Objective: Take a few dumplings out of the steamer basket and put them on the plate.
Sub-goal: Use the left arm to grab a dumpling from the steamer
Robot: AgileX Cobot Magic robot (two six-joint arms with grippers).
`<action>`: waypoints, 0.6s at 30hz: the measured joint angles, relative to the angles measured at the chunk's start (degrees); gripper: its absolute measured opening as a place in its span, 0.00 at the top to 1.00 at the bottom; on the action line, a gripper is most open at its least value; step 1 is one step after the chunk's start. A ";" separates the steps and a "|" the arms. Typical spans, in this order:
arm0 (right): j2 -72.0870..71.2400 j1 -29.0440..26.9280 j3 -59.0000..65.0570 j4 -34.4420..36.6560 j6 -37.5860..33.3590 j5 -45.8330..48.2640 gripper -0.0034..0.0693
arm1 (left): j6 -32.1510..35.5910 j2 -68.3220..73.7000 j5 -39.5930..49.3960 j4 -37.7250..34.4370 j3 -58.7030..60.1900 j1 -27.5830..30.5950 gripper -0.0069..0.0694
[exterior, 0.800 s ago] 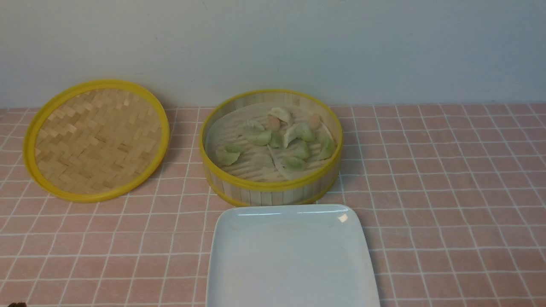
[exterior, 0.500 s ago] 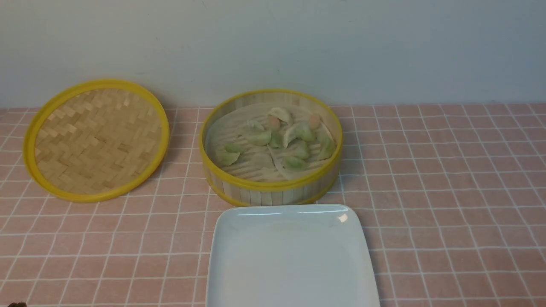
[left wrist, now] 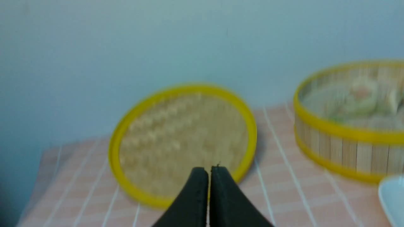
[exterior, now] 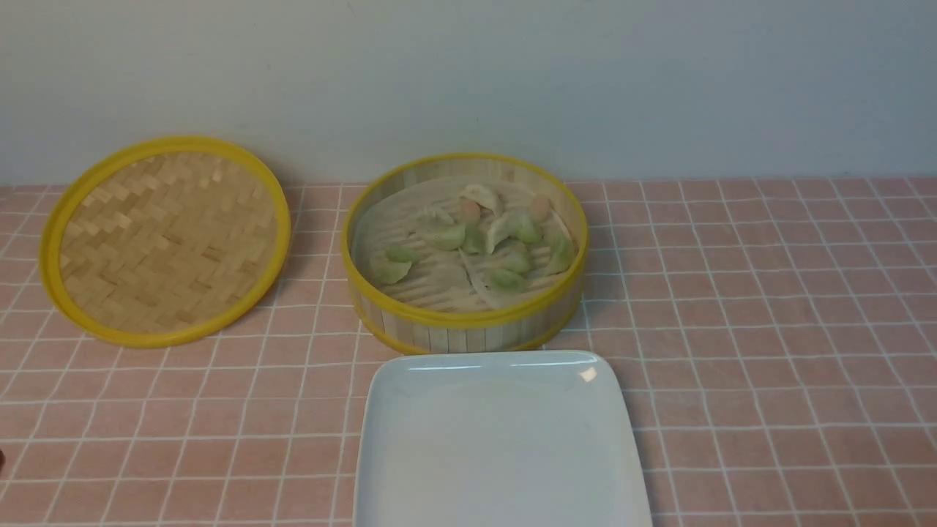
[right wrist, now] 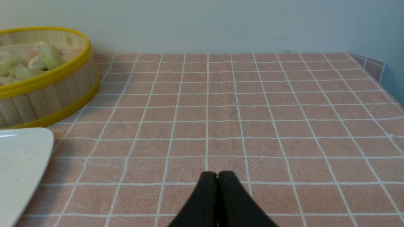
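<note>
Steamer basket [exterior: 454,335] sits upright at the middle of the pink checked tabletop [exterior: 768,329], close to the wall [exterior: 468,73]. Dumplings [exterior: 446,236] are all inside it, mostly in the far and right part of the floor, with one apart at the near left. Their long axes share no common direction: crescents point every which way, some overlapping. Two pink balls [exterior: 469,211] lie among them. Plate [exterior: 498,439] lies flat just in front of the basket, bare, one straight edge facing the basket. Lid [exterior: 165,238] is to the basket's left, apart from it, woven face showing. The front view shows neither gripper, only the wrist views do. Left gripper [left wrist: 208,171], in a blurred picture, has its fingers pressed together on nothing and points at the lid. Right gripper [right wrist: 217,176] is likewise closed and empty over bare tabletop right of the basket and plate.
</note>
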 joint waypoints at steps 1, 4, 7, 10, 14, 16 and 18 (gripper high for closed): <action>0.00 0.00 0.00 0.00 0.00 0.00 0.97 | -0.02 0.00 -3.40 0.12 0.00 0.00 0.92; 0.00 0.00 0.00 0.00 0.00 0.00 0.97 | -0.02 0.00 -11.73 0.28 0.00 0.00 0.92; 0.00 0.00 0.00 0.07 0.13 -0.11 0.97 | -0.17 0.00 -16.74 0.33 -0.06 0.00 0.92; 0.00 0.00 0.50 5.19 3.24 -3.47 0.97 | -2.79 0.00 -20.92 0.45 -0.06 0.00 0.92; 0.00 0.00 0.57 20.75 12.40 -13.81 0.97 | -8.95 0.00 -25.60 0.50 -0.06 0.00 0.92; 0.00 0.00 0.57 25.79 14.15 -16.72 0.97 | -11.05 0.00 -27.13 0.43 -0.06 0.00 0.92; 0.00 0.00 0.57 34.58 15.98 -21.22 0.97 | -15.55 0.00 -28.64 0.38 -0.06 0.00 0.92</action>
